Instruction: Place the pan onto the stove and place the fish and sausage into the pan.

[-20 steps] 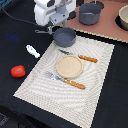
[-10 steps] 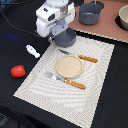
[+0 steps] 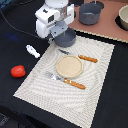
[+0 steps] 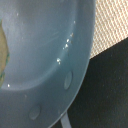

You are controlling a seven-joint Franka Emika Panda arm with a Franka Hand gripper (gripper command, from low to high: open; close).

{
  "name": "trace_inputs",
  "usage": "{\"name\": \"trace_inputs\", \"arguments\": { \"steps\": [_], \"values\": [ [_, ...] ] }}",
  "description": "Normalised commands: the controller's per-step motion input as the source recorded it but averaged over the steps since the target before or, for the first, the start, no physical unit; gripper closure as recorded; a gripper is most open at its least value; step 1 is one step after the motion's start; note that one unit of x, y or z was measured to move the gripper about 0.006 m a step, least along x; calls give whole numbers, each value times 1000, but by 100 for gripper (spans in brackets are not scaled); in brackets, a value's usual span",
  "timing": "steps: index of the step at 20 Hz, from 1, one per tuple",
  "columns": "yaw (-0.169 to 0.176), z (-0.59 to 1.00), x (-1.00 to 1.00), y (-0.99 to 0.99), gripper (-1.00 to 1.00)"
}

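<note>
Fingers (image 3: 64, 36) are buried behind the white robot head in the upper middle of the exterior view, right down at the pan (image 3: 66, 37), so honestly can't tell if they're spread or clamped on anything; the wrist view is no help, it's just filled with blue-grey pan (image 4: 40, 50) wall and the rivets where the handle joins. Pan sits at the top edge of the striped placemat (image 3: 95, 70), not on the stove (image 3: 110, 25) yet, which runs along the upper right with the grey pot (image 3: 91, 13) already on it. Fish (image 3: 33, 51) is out on the black tabletop (image 3: 115, 100) at left, sausage (image 3: 18, 71) a bit lower left, both well apart from the pan. My worry: a rim grab on a shallow pan could let it tip or slip mid-lift, and that pot could get bumped when the pan comes over.
</note>
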Motion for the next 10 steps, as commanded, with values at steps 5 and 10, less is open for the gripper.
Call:
{"name": "trace_inputs", "arguments": {
  "steps": [5, 10],
  "values": [
    [-16, -189, 2, -10, -100],
    [-10, -117, 9, 0, -100]
  ]
}}
